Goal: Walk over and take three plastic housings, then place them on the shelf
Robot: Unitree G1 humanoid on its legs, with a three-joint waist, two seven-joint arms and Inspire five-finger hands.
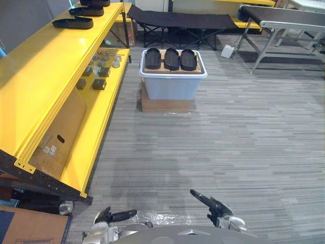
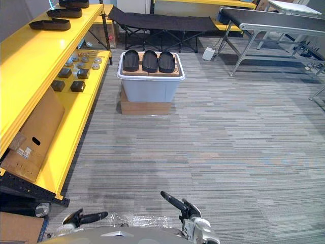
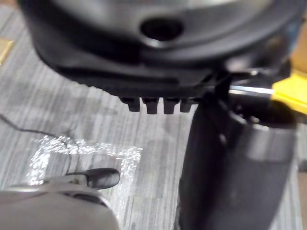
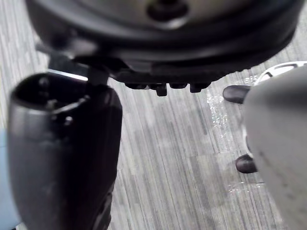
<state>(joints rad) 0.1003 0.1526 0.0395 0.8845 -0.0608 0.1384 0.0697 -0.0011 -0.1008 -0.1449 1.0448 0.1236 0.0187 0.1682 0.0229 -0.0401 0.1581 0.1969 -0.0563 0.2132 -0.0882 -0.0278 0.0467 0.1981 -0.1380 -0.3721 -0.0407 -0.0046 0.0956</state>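
Small parts (image 1: 99, 84) on the shelf (image 1: 30, 76), lower level: too small to identify. Cardboard box (image 1: 40, 226) cut by the lower left corner; conveyor table (image 1: 284, 18) cut by the top and right edges

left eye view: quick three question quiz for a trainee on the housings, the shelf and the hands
1. True or false: three black housings lie side by side on top of the pale bin.
2. Pick one: the yellow shelf stands on the robot's A) left, B) right, C) far side of the bin.
3. Short answer: what do the left hand and the right hand hold?

Key: 1 true; 2 A; 3 nothing, both hang low over the floor with straight fingers.
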